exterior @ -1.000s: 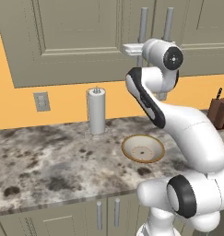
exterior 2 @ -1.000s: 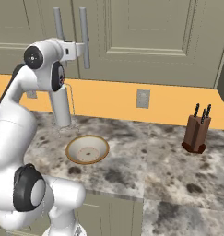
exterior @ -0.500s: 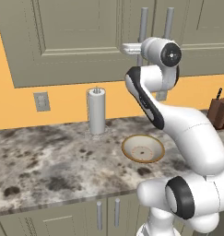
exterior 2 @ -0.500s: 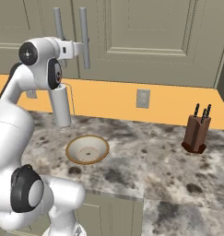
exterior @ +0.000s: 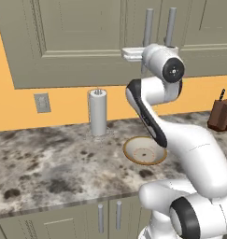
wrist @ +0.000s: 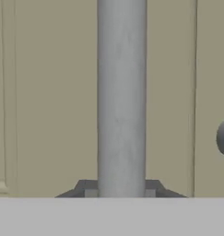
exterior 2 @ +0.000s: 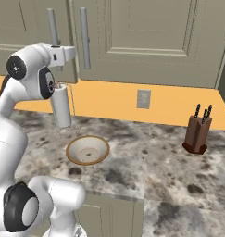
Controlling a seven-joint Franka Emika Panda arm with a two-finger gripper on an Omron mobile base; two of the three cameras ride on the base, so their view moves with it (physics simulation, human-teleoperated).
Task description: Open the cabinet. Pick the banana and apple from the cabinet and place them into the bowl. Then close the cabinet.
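Jaws clamped on left handle [wrist: 121, 97], arm raised to cabinet [exterior: 82, 37]

The arm [exterior: 180, 140] is built of glossy white rounded shells, thick and tubular, joined by dark grey to black bands at the joints. At the upper middle of the left base view a round white housing carries a black circular end cap [exterior: 173, 70] with a small pale dot at its centre; the same cap [exterior 2: 14, 67] shows at the upper left of the right base view. A black curved strip runs along one link. Low in both base views, large black ring joints sit between bulbous white segments. The hand is a pale, boxy white block. The finger tips [wrist: 88, 188] are small, dark grey and angular.
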